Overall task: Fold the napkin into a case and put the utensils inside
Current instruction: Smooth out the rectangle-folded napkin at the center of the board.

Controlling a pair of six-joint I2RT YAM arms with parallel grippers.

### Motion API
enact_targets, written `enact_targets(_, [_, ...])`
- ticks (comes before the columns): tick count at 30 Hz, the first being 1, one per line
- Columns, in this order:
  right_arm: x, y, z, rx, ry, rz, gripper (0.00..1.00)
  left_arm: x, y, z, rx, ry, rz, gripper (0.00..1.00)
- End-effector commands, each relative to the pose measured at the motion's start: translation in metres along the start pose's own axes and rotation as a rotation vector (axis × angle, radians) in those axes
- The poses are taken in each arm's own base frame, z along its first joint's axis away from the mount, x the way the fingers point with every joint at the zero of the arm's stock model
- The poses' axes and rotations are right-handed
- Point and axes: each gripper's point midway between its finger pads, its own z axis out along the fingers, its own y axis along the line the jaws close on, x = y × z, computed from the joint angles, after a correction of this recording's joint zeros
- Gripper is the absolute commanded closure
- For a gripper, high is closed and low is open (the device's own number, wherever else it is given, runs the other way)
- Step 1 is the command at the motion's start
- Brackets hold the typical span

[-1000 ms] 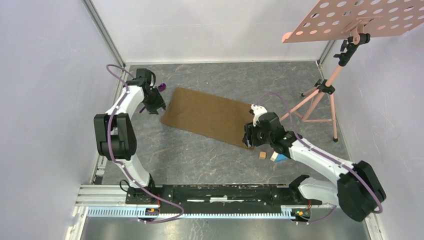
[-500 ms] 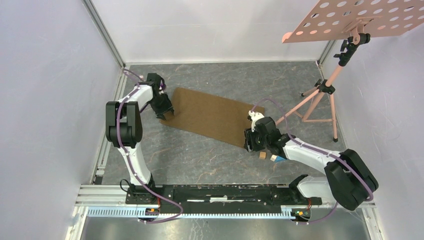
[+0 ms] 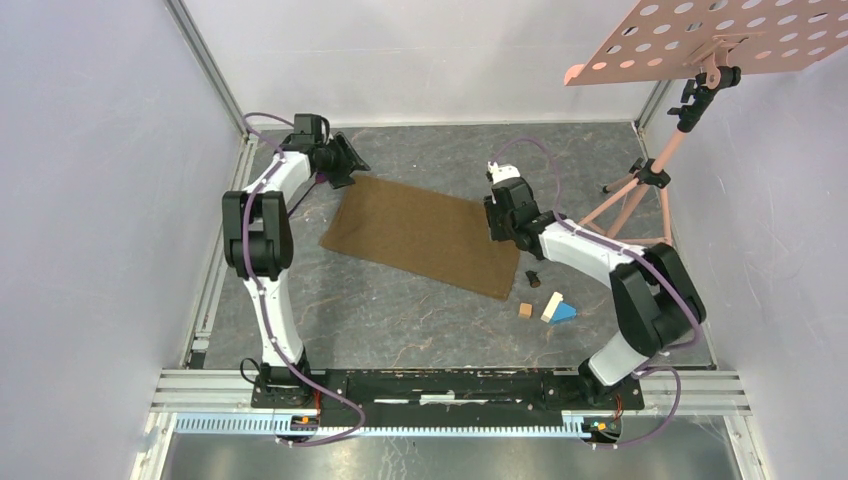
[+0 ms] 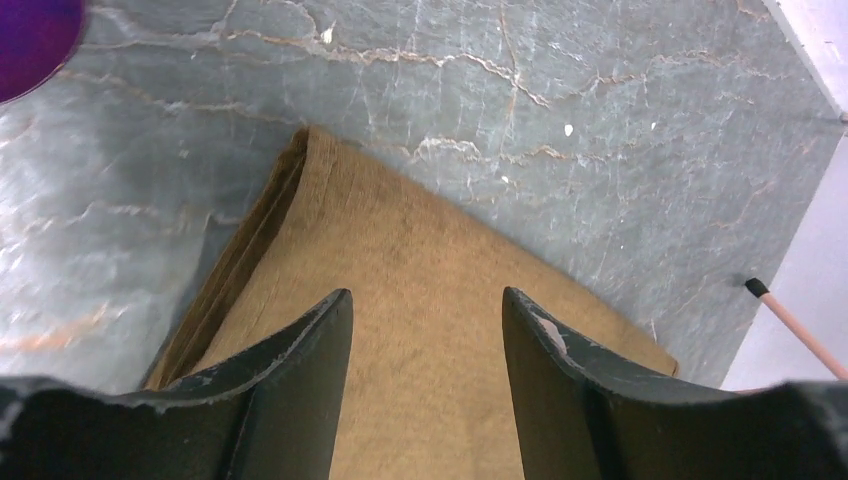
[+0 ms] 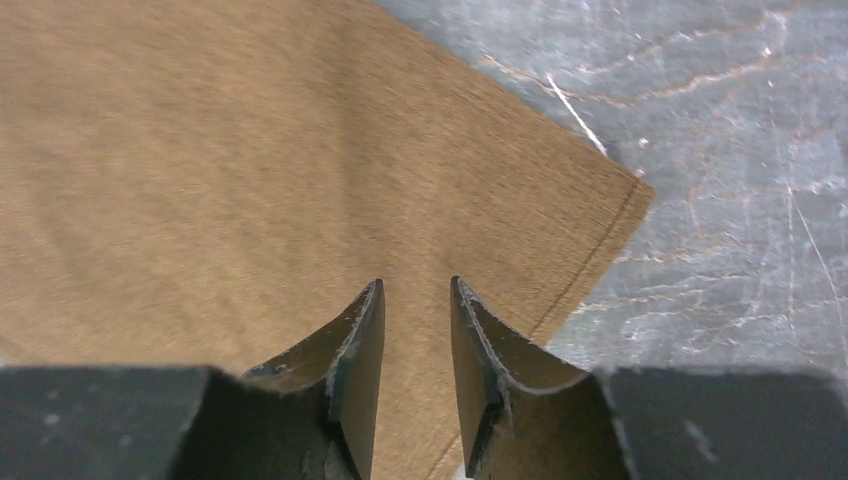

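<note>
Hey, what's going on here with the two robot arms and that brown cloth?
Both arms are poised over the brown napkin, which lies folded in a long rectangle on the table. The left pincer is open by its far left corner. The right pincer stands narrowly open above the far right corner. Neither holds anything. Small blocks lie on the table off the napkin's near right end.

The whole grey marbled tabletop (image 3: 400, 320) is viewed steeply from above and behind the arm bases (image 3: 285, 380). The folded brown rectangular cloth (image 3: 425, 235) is shared: opposite ends are seen close-up, downward, by each wrist camera between dark fingers (image 4: 290, 400).
</note>
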Motion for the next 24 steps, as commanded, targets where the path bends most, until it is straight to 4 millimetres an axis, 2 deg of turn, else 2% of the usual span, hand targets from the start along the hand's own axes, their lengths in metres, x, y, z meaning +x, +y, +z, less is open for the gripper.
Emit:
enact_targets(1, [-0.011, -0.025, 0.015, 0.128, -0.021, -0.014, 0.66, -0.017, -0.02, 0.028, 0.115, -0.037, -0.047, 0.37])
enact_targets(4, [-0.004, -0.038, 0.028, 0.175, 0.006, -0.019, 0.69, -0.017, -0.015, 0.048, 0.126, -0.032, -0.07, 0.36])
enact_targets(7, [0.01, -0.055, 0.034, 0.247, 0.035, -0.046, 0.7, -0.013, 0.012, 0.068, 0.018, -0.017, -0.094, 0.35])
enact_targets(9, [0.022, -0.064, 0.034, 0.285, 0.062, -0.056, 0.71, -0.011, 0.031, 0.075, -0.074, -0.008, -0.077, 0.34])
enact_targets(12, [0.033, -0.063, 0.028, 0.272, 0.092, -0.05, 0.73, -0.014, 0.041, 0.075, -0.133, 0.01, -0.008, 0.34])
enact_targets(14, [0.023, -0.057, 0.02, 0.238, 0.062, -0.035, 0.71, -0.017, 0.034, 0.066, -0.129, 0.01, 0.025, 0.34])
enact_targets(18, [-0.018, -0.044, 0.012, 0.172, -0.016, -0.024, 0.66, -0.021, -0.014, 0.041, 0.001, -0.01, 0.076, 0.31])
enact_targets(21, [-0.034, -0.035, 0.022, 0.145, -0.021, -0.023, 0.65, -0.027, -0.049, 0.03, 0.099, -0.03, 0.091, 0.3])
enact_targets(24, [-0.039, -0.027, 0.032, 0.112, -0.012, -0.01, 0.65, -0.035, -0.056, 0.032, 0.117, -0.046, 0.067, 0.29])
